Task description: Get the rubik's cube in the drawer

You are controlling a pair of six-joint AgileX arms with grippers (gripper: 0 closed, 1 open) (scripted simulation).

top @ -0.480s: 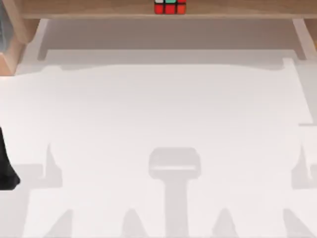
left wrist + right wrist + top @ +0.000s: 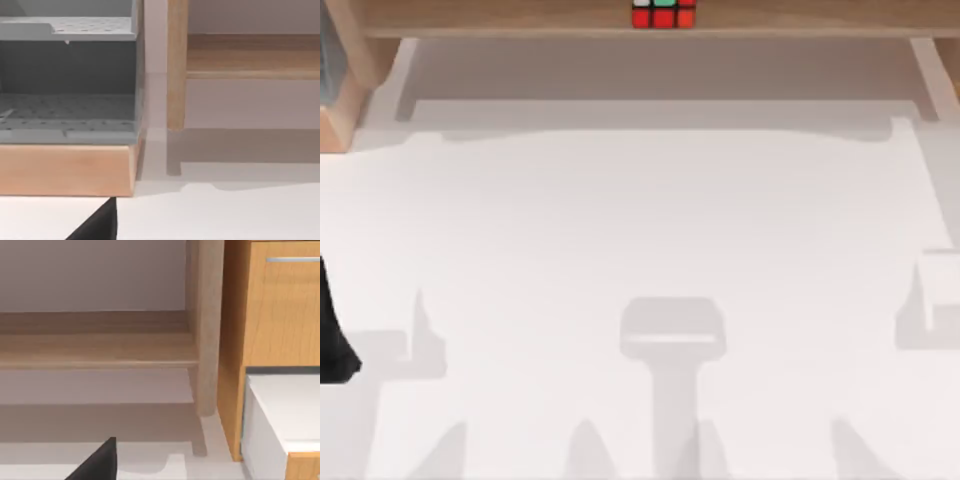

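Top centre of the overhead frame: the rubik's cube sits on the shelf's tan plank, red, white and green stickers on a black grid.
Change: shadows at the lower right have shifted left since half a second ago; I judge my right arm is starting to move.
Left arm: parked at the left edge; whether its fingers are parted or closed, I cannot tell.
Right gripper: its state is likewise hidden from me.
Materials: smooth pale wood, slanted rails, matte white tabletop; grey perforated shelving beside the frame.
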